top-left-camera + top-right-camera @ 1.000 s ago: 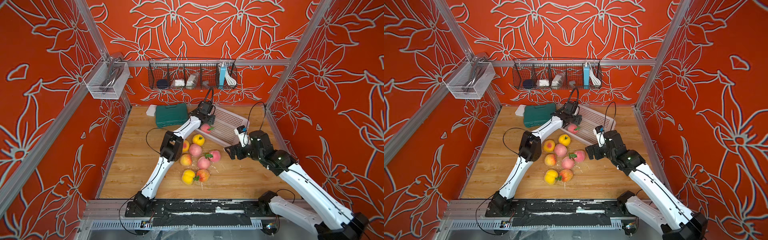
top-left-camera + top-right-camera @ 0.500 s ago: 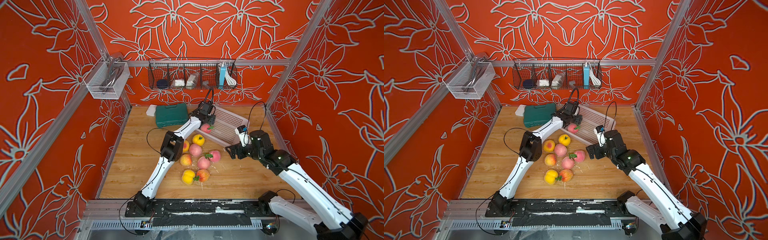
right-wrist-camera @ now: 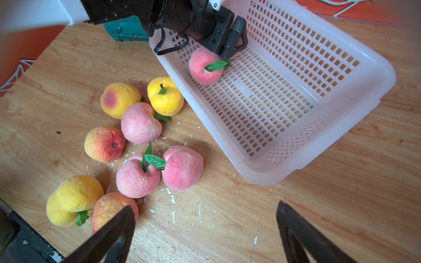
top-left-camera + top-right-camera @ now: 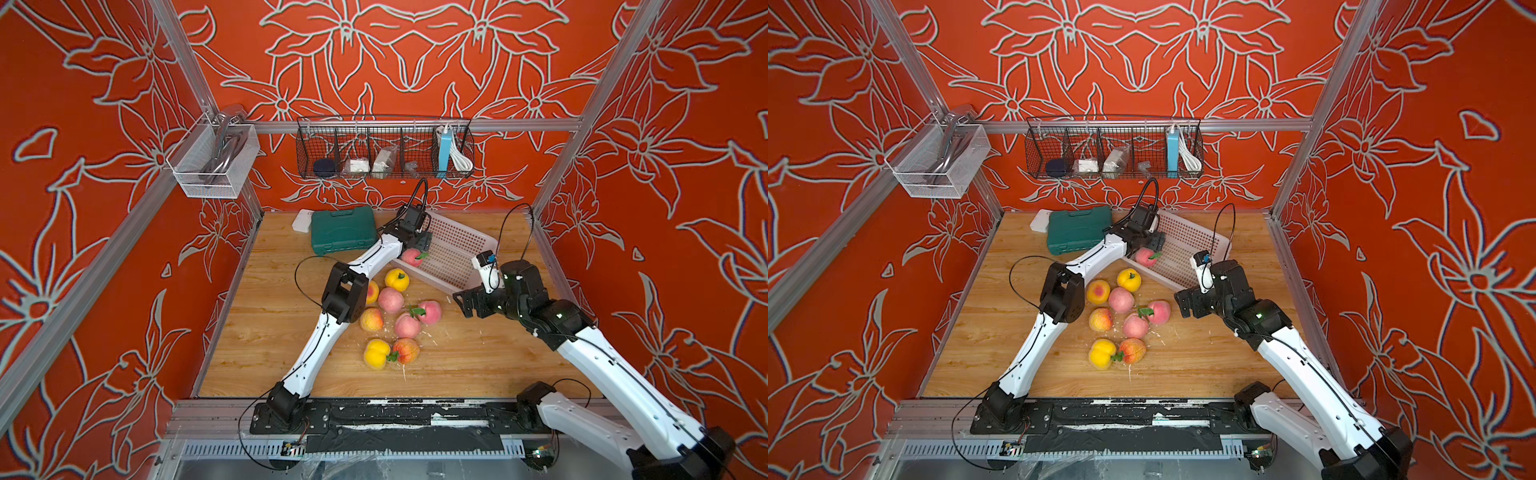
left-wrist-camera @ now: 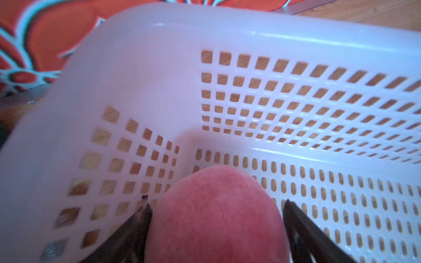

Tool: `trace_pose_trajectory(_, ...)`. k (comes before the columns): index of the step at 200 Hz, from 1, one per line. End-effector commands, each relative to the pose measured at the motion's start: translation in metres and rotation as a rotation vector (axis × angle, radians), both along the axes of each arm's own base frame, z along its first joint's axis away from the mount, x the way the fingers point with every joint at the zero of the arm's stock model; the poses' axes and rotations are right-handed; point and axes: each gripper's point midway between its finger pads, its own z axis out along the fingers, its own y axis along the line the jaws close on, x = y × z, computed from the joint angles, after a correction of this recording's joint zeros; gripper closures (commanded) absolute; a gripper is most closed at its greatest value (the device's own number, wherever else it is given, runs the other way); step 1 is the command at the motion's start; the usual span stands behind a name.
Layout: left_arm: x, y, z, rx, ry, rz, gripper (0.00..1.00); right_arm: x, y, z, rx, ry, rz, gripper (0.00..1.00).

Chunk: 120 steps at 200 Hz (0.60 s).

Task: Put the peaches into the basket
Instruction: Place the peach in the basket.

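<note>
Jaws of the left gripper [image 5: 216, 205] stand spread around one pink peach [image 3: 205, 68] resting on the basket [image 3: 376, 75] floor, while eight other peaches [image 3: 140, 123] lie clustered on the surface [image 3: 341, 216] just beside its long wall, nearest the wide-open right gripper [image 3: 206, 206].

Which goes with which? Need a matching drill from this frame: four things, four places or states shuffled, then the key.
Things
1. rearmost pink peach
2. stem-up yellow peach
3. green case
4. right hand

Places or states
A. open and empty, above the table
B. inside the basket
C. on the table, right beside the basket's outer wall
D. at the back of the table, near the wall

Pairs: 1-B, 2-C, 3-D, 4-A
</note>
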Motion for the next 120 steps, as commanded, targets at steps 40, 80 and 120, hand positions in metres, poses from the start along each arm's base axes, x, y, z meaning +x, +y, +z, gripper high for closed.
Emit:
trace_pose_trajectory(40, 0.002, -0.003, 0.023, -0.013, -0.038, -0.015, 0.1, -0.001, -0.01, 0.0, -0.031, -0.031, -0.012, 0.01)
trace_pose_trajectory(80, -0.012, -0.001, 0.071, -0.051, -0.075, -0.043, 0.05, -0.011, -0.021, -0.016, -0.073, 0.024, -0.041, 0.01)
trace_pose_trajectory(120, -0.039, 0.009, 0.109, -0.045, -0.098, -0.058, 0.01, -0.024, -0.033, -0.002, -0.061, -0.037, -0.066, 0.01)
